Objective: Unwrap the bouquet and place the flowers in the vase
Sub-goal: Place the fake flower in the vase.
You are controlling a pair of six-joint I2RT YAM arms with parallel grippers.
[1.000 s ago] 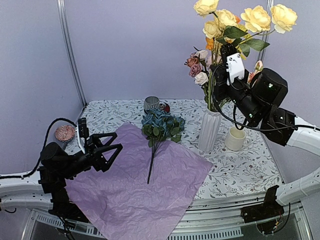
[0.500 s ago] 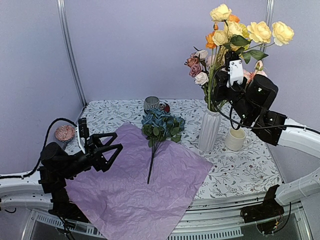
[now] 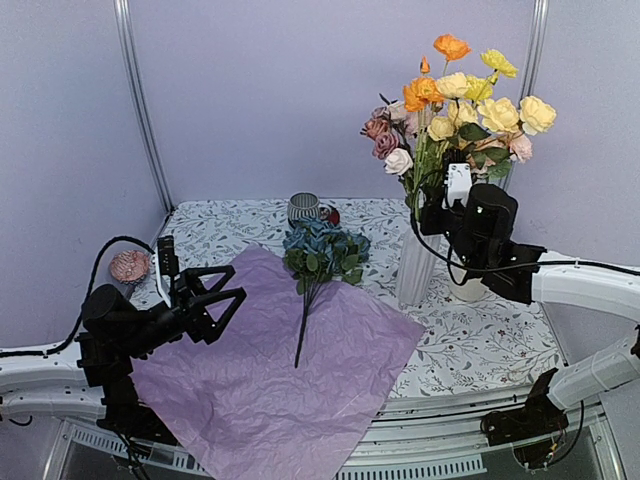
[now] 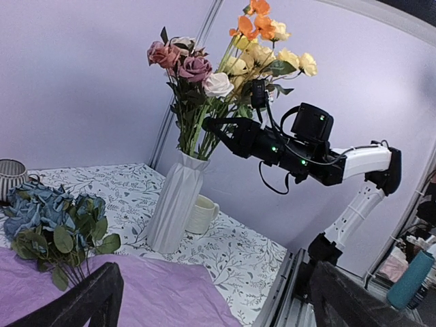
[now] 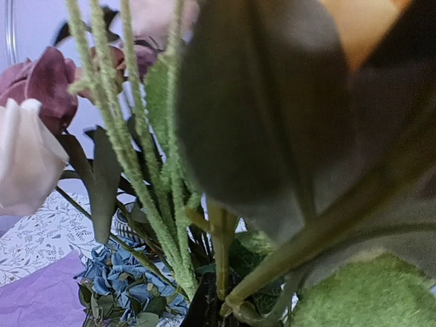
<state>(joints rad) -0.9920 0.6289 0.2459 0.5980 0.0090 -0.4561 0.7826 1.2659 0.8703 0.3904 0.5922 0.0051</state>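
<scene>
The white ribbed vase (image 3: 417, 262) (image 4: 174, 204) stands at the back right and holds pink and mauve roses (image 3: 383, 135) and orange blooms (image 3: 425, 90). My right gripper (image 3: 432, 208) (image 4: 210, 125) (image 5: 225, 303) is just above the vase's mouth, shut on the green stems of the cream-yellow roses (image 3: 497, 112), whose lower ends reach down among the other stems. A bunch of dusty blue flowers (image 3: 322, 250) (image 4: 48, 214) (image 5: 133, 286) lies on the spread purple tissue paper (image 3: 270, 370) (image 4: 136, 293). My left gripper (image 3: 228, 312) (image 4: 218, 306) hovers open over the paper's left edge, holding nothing.
A cream mug (image 4: 201, 214) stands right of the vase, mostly behind my right arm in the top view. A striped grey cup (image 3: 303, 208) (image 4: 10, 178) beside a red object (image 3: 331, 214) sits at the back. A small pink coiled object (image 3: 130, 265) lies at the far left.
My right gripper has come down and to the left with the yellow roses, bringing their stems down to the vase's mouth. The left arm has not moved.
</scene>
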